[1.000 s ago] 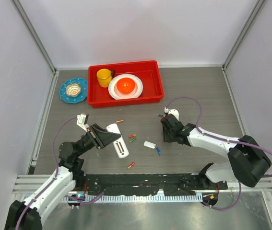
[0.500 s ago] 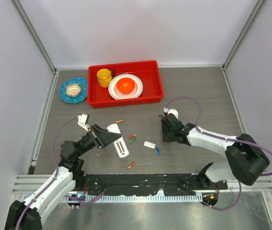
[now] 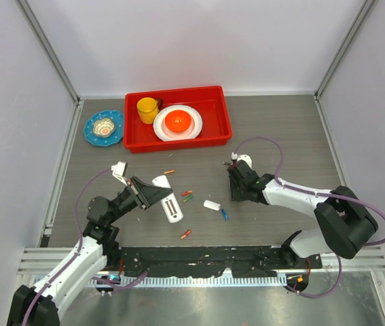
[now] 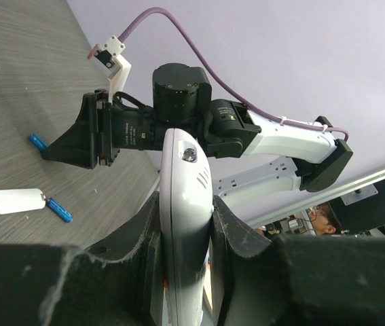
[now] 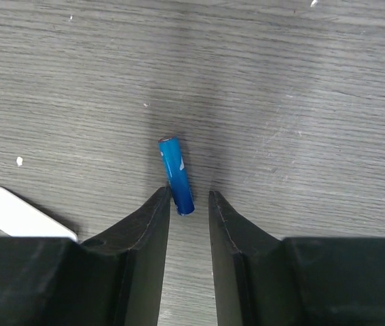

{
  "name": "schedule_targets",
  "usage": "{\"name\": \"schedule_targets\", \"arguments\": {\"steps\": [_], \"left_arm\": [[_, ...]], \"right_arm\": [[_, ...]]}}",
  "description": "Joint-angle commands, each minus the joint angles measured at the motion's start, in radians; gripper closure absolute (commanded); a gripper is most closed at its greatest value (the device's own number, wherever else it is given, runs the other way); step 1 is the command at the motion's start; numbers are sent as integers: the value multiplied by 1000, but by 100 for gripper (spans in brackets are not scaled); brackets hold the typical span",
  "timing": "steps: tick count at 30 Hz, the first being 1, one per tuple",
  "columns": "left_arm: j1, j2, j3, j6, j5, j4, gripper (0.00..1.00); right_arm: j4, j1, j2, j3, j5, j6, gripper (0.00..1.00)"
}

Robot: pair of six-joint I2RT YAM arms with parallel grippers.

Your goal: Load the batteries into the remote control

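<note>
My left gripper (image 4: 185, 224) is shut on the white remote control (image 4: 184, 197), held on edge above the table; it also shows in the top view (image 3: 168, 202). My right gripper (image 5: 190, 198) is open and low over the table, and the near end of a blue battery (image 5: 176, 175) lies between its fingertips, close to the left finger (image 5: 153, 224). The left wrist view shows that battery (image 4: 37, 142) at the right gripper's tip. Another blue battery (image 3: 224, 214) lies by the white back cover (image 3: 212, 204). Loose orange (image 3: 169, 172), red (image 3: 187, 193), green (image 3: 188, 198) and red (image 3: 186, 234) batteries lie on the table.
A red tray (image 3: 223, 115) at the back holds a yellow cup (image 3: 147, 109) and a white plate (image 3: 193, 129) with an orange bowl. A blue dish (image 3: 104, 128) stands left of it. A small dark bit (image 3: 227, 164) lies by the right arm.
The left arm has shifted very slightly with the remote still in its grip. The right gripper stays over the blue battery.
</note>
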Motion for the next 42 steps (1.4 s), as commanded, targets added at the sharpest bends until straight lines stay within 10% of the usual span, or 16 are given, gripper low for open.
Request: {"name": "schedule_targets", "arguments": {"steps": [1, 10, 24, 38, 42], "left_arm": [[3, -13, 3, 16, -9, 10, 100], [3, -11, -3, 18, -29, -16, 100], [3, -11, -19, 15, -47, -28, 100], [3, 46, -28, 42, -91, -16, 100], [2, 92, -23, 41, -81, 18, 100]], "right_arm": [[34, -7, 24, 38, -9, -17, 68], [40, -9, 50, 35, -17, 84, 97], [127, -9, -15, 29, -161, 232, 99], [860, 20, -734, -537, -161, -115, 99], [914, 45, -691, -516, -254, -145, 99]]}}
